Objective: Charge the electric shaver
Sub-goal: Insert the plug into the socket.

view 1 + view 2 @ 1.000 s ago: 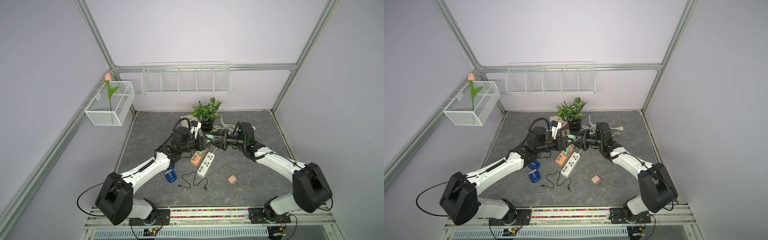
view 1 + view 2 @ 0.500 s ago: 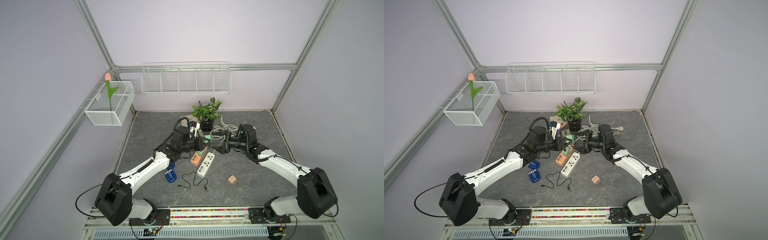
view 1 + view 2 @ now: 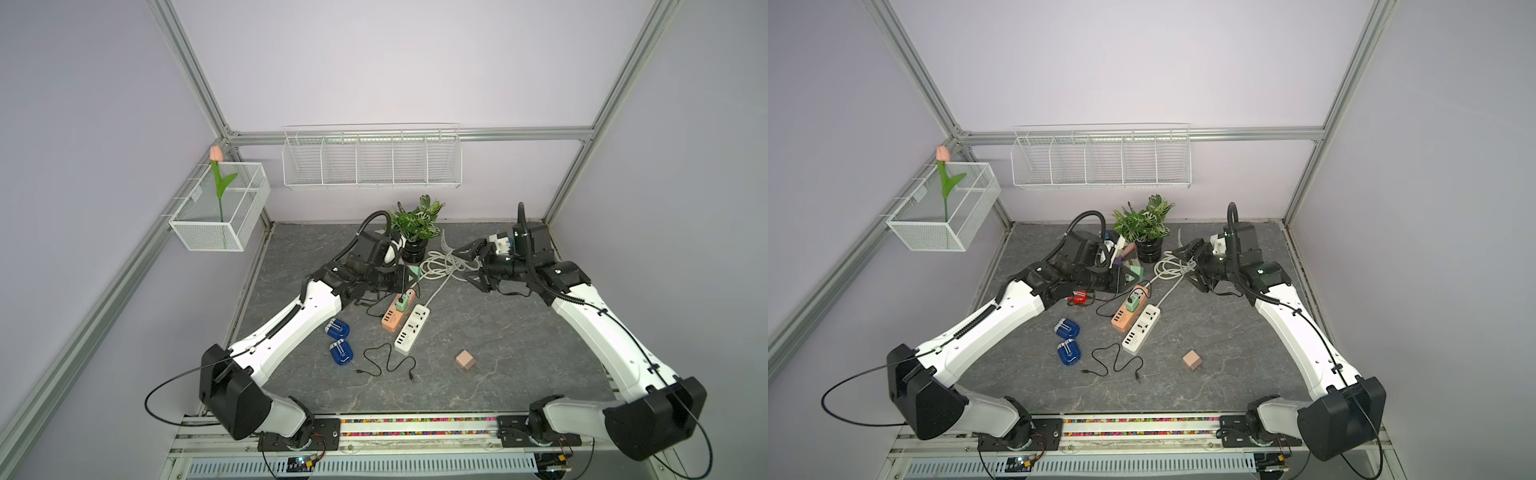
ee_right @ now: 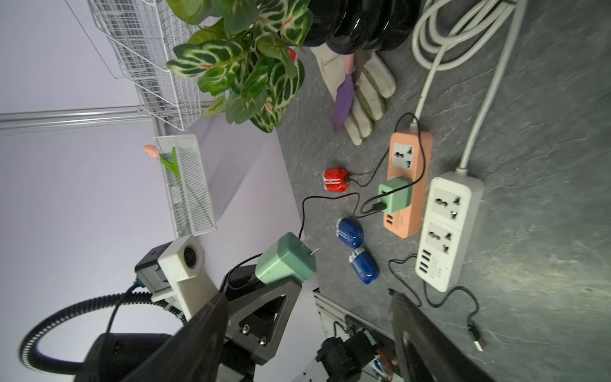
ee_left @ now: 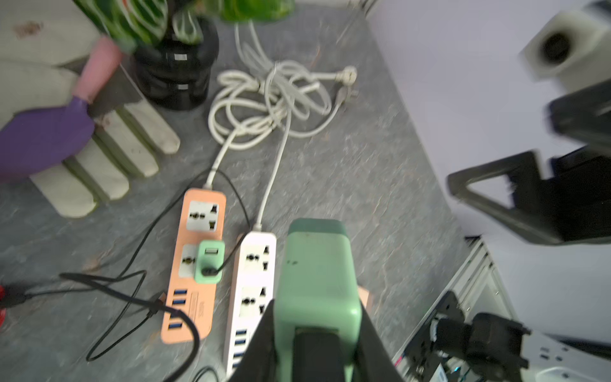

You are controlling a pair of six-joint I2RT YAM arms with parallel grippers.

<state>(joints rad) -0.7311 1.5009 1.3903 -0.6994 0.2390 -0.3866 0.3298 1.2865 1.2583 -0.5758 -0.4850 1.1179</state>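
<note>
Looking at both top views, the left gripper (image 5: 317,307) is clamped on a green charger plug (image 5: 317,261), one finger on each side. The prongs point away from the wrist and a black lead comes out of the back end. It hangs near the middle of the frame, just by the upper end of the orange power strip (image 3: 398,312).

The right gripper (image 3: 463,266) sits right of centre with its jaws spread wide and nothing between them. It's just to the right of the tangle of white cords (image 3: 440,262).

The red shaver (image 3: 1077,298) is lying on the grey mat (image 3: 1225,324) left of centre, tucked against the left arm, with a black cable plugged into it. Two blue shavers (image 3: 338,340) lie side by side lower down, left of the strips. I honestly can't tell which shaver is the one to charge.

A second green plug (image 3: 401,302) is already seated in a socket on the orange strip, also with a black cable in it. I can't trace where each cable ends up. The white power strip (image 3: 411,329) lies right beside the orange one.

A loose black cable (image 3: 386,365) curls below them, and a small pinkish cube (image 3: 465,359) sits to its right. A potted plant (image 3: 415,232) stands at the back.
</note>
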